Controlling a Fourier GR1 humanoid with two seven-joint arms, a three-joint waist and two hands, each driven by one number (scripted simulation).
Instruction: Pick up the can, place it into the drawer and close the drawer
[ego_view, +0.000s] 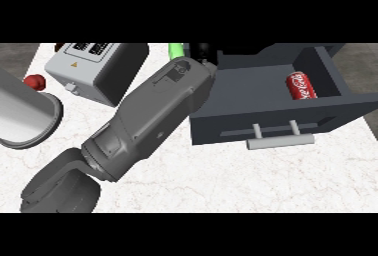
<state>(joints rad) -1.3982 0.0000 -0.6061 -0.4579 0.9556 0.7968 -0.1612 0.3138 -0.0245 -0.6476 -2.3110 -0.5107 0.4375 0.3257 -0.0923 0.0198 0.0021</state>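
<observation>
A red can (300, 86) lies inside the open dark grey drawer (221, 122), near its right wall. The drawer's front carries a pale bar handle (280, 142) that faces me. A large grey forearm (148, 120) crosses from the lower left up to the drawer's far left corner. Only a small black part of my left hand (201, 50) shows there, behind the wrist, beside the drawer's back left corner. The picture's top edge cuts off the rest of the hand. It holds nothing that I can see, and it is apart from the can. My right hand does not show.
A grey toaster-like box (92, 65) stands at the back left. A red knob-like object (35, 81) and a round grey vessel (26, 117) sit at the left edge. A green object (176, 50) peeks out behind the wrist. White marble counter (244, 180) lies in front of the drawer.
</observation>
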